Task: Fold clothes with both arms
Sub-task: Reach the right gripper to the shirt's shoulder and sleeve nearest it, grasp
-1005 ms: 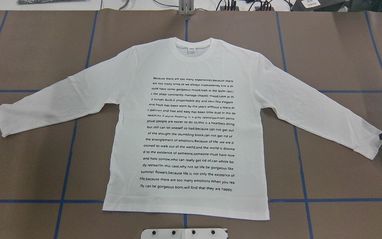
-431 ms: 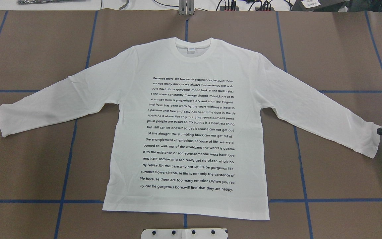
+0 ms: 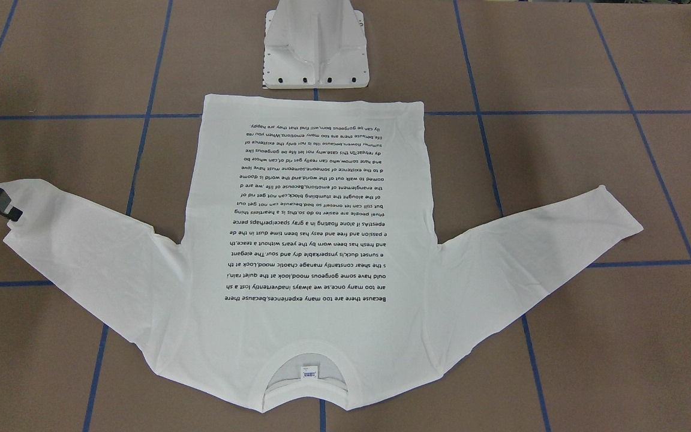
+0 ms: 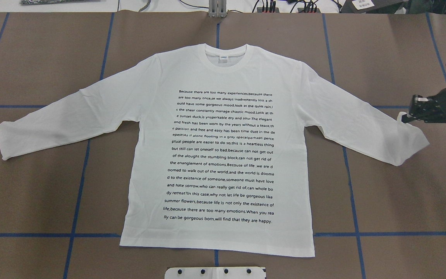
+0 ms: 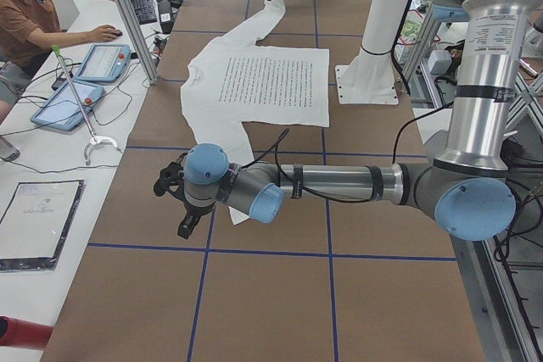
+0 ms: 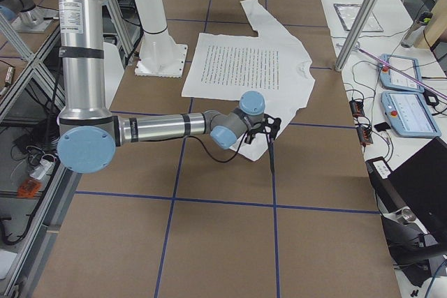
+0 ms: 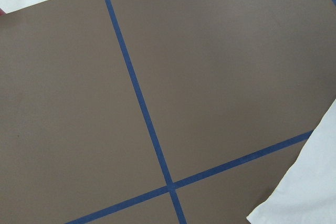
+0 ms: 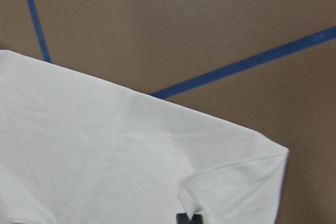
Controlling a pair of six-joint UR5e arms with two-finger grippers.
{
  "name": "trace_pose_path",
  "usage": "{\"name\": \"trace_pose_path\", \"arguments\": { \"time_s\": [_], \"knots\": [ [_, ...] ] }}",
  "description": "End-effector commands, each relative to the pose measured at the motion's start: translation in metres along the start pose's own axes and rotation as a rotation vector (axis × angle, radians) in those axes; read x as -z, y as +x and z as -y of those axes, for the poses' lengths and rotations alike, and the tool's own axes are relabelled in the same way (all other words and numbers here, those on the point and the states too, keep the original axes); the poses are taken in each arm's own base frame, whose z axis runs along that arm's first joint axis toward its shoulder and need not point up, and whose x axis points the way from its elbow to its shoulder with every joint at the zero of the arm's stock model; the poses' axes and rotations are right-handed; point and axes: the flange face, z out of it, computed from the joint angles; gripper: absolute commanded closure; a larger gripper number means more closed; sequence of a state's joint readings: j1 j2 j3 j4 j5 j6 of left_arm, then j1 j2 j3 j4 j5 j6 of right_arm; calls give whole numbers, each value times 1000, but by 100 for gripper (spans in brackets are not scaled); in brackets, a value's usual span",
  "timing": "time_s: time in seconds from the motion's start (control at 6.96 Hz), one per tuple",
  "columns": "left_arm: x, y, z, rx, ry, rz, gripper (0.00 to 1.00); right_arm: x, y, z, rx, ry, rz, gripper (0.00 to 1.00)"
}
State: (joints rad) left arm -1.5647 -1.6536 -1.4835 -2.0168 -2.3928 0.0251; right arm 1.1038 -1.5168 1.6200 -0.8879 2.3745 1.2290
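Observation:
The clothes are a white long-sleeved T-shirt (image 4: 223, 69) lying flat on the brown table, text side up, collar at the far side. My right gripper (image 4: 405, 117) is shut on the cuff of the sleeve on my right and holds it off the table, so the sleeve end folds back over itself. The front-facing view shows that gripper (image 3: 14, 213) at the left edge, pinching the cuff. In the right wrist view the white cloth (image 8: 131, 156) bunches at the fingertips. My left gripper (image 5: 174, 201) hovers beside the other cuff; it is open.
The white pedestal base (image 4: 215, 272) stands at the near edge, just behind the shirt's hem. Blue tape lines (image 4: 79, 186) grid the table. A person (image 5: 25, 6) sits at a side bench with tablets (image 5: 102, 61) beyond the collar side.
My right gripper has moved inward and toward the far side with the cuff in it. The sleeve end has lifted and folded back. The rest of the shirt has not moved.

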Motion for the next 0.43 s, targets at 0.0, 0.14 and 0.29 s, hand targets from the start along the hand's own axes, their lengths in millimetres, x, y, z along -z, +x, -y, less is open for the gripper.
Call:
{"name": "trace_pose_path", "arguments": {
  "time_s": [0.0,0.14,0.29],
  "knots": [
    [-1,0,0,0,-2,-2,0,-11,-163,1,-131,-32,121,100],
    [-2,-1,-2,2,-4,-6,0,-16,-236,-3,-180,-48,147,100],
    [-3,-3,-3,5,-7,-7,0,-36,-340,-28,-235,13,165,100]
  ]
}}
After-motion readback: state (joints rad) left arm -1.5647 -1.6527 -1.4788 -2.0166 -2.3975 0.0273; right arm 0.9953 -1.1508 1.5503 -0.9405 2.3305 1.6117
